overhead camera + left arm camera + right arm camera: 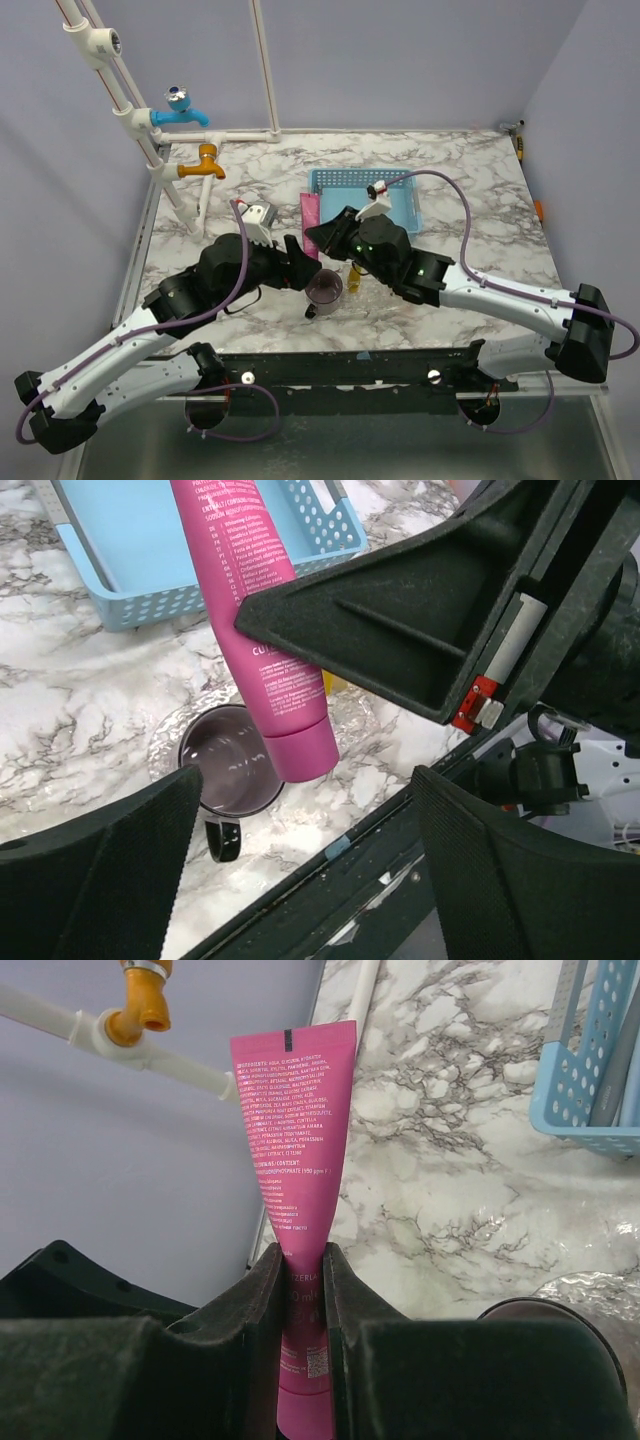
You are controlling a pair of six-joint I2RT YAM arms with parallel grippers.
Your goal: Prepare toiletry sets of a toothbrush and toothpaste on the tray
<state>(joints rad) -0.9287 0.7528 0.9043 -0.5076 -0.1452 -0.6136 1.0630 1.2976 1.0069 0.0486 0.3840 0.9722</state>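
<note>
My right gripper (302, 1290) is shut on the lower part of the magenta-pink toothpaste (295, 1150) and holds it off the table, crimped end away from me. From above, that tube (309, 212) sticks out of the right gripper (322, 235) just left of the blue tray (362, 197). My left gripper (310, 880) stands open and holds nothing, close beside the tube (255, 610); from above it (298, 265) is left of the mauve cup (325, 290). The yellow toothpaste (354, 275) stands right of the cup. Slim grey and pale-blue handles (615, 1060), perhaps toothbrushes, lie in the tray.
The blue (180, 115) and orange (205, 165) taps on white pipes stand at the back left. The cup (225, 770) sits on a clear glassy coaster near the table's front edge. The two arms nearly touch over the table's middle.
</note>
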